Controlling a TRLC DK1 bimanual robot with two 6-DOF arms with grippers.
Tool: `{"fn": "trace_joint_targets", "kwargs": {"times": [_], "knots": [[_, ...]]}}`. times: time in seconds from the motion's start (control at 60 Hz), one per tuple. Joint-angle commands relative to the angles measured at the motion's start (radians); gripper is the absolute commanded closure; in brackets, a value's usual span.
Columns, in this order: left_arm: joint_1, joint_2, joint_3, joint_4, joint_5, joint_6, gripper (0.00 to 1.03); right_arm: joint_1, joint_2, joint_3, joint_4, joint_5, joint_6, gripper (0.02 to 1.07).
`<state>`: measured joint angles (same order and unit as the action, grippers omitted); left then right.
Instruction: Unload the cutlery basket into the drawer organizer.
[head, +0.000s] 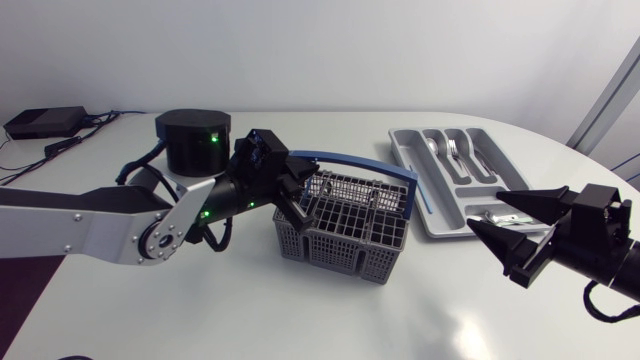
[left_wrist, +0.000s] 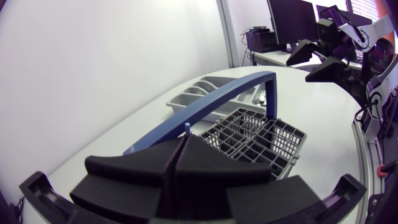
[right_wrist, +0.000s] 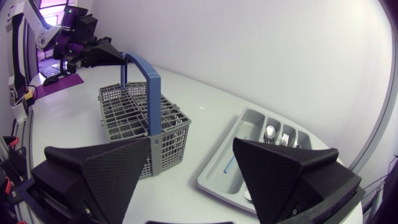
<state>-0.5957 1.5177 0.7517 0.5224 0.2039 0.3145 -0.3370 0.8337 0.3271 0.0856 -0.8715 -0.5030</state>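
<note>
Over the left end of the cutlery basket (head: 345, 225), the left gripper (left_wrist: 181, 142) had its fingers pressed together on what looked like a thin blue stick (left_wrist: 186, 128). A straight lift clear of the handle (left_wrist: 211, 102) seemed wise before swinging to the drawer organizer (head: 455, 175). The right gripper (right_wrist: 191, 144) hung wide open and empty beside the organizer, above the tabletop.

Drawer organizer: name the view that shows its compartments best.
Head view: it looks down into the drawer organizer, cutlery visible in its compartments. Right wrist view shows it slanted, partly behind the right tool. Left wrist view shows only a piece behind the basket handle.
</note>
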Motion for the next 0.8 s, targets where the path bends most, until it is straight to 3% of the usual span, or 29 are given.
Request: {"fn": "trace_joint_targets", "kwargs": {"times": [0.0, 0.783], "knots": [[-0.018, -0.042, -0.031, 0.019, 0.006, 0.028, 0.91, -0.007, 0.010, -0.022, 0.003, -0.014, -0.022, 0.12], [-0.061, -0.108, -0.072, 0.077, -0.017, 0.087, 0.91, -0.022, -0.001, -0.039, 0.002, -0.023, -0.032, 0.12]]}}
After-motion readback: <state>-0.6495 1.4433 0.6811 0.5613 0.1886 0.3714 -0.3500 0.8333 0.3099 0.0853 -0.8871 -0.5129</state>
